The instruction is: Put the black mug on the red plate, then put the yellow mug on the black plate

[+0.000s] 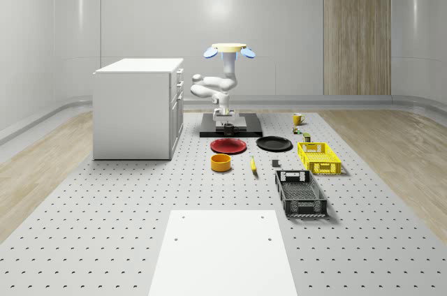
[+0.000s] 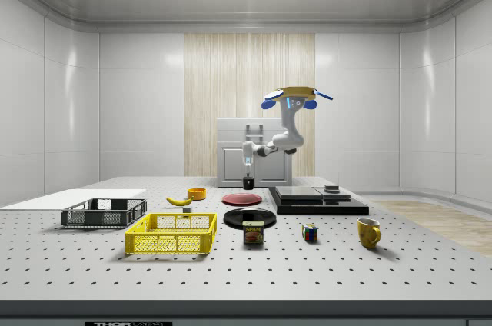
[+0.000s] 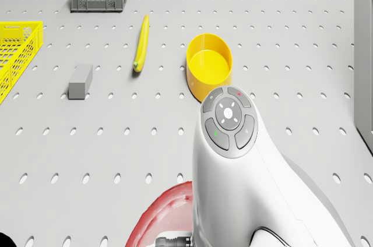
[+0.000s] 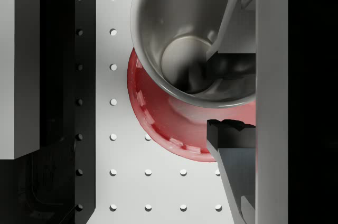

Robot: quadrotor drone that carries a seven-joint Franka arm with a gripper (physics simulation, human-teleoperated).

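Note:
The drone (image 1: 229, 49) hovers over the black platform (image 1: 241, 127) behind the plates. Its arm reaches down, and the gripper (image 1: 225, 122) is shut on the rim of the black mug (image 1: 225, 129), which hangs upright just above the table. In the wrist view one finger (image 4: 232, 18) is inside the mug (image 4: 185, 34) and the other finger (image 4: 235, 147) is outside its wall. Under the mug lies the middle of the red plate (image 4: 158, 121). The red plate (image 1: 228, 145) and black plate (image 1: 274, 144) lie side by side. The yellow mug (image 1: 297, 119) stands far off at the whole-scene view's right.
A white cabinet (image 1: 137, 107) stands left of the platform. A yellow bowl (image 1: 221, 163), a banana (image 1: 253, 165), a grey block (image 3: 80, 81), a yellow crate (image 1: 318, 156) and a black crate (image 1: 300, 193) lie in front of the plates. A can (image 2: 254, 232) and a cube (image 2: 310, 232) sit near the yellow mug (image 2: 369, 232).

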